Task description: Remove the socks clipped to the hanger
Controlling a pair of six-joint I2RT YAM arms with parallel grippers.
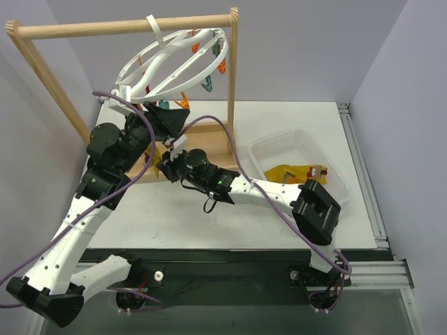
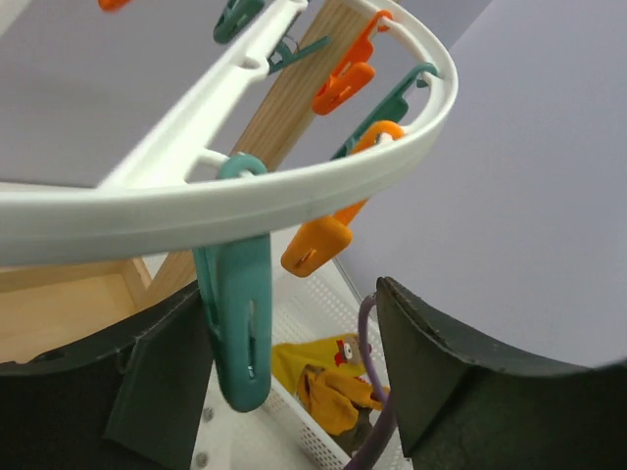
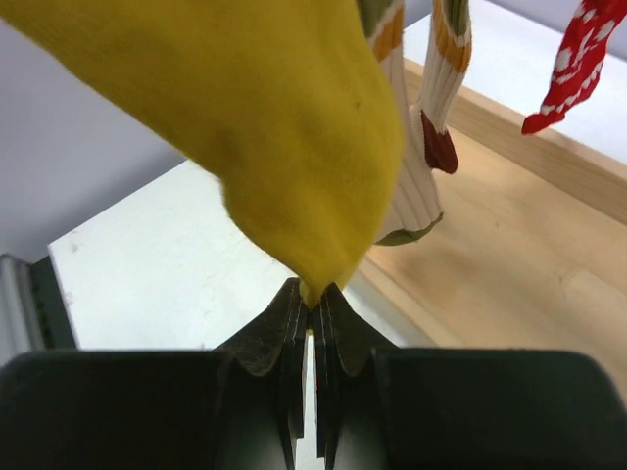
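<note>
The white ring hanger [image 1: 174,59] hangs tilted from the wooden rack. My left gripper [image 1: 170,117] is raised under its rim, open. In the left wrist view the hanger rim [image 2: 294,186] runs just above the left gripper [image 2: 291,299], and a teal clip [image 2: 235,333] dangles between the spread fingers. My right gripper [image 1: 166,166] is low beneath the hanger. In the right wrist view it [image 3: 313,294] is shut on the tip of a hanging mustard yellow sock [image 3: 274,127]. A white striped sock [image 3: 421,147] and a red patterned sock [image 3: 578,64] hang behind it.
The wooden rack [image 1: 126,28] has a flat base board [image 3: 509,255] under the socks. A white mesh basket [image 1: 279,143] at the right holds yellow socks [image 1: 297,172], which also show in the left wrist view [image 2: 318,377]. Several empty orange and teal clips [image 2: 343,73] hang on the ring.
</note>
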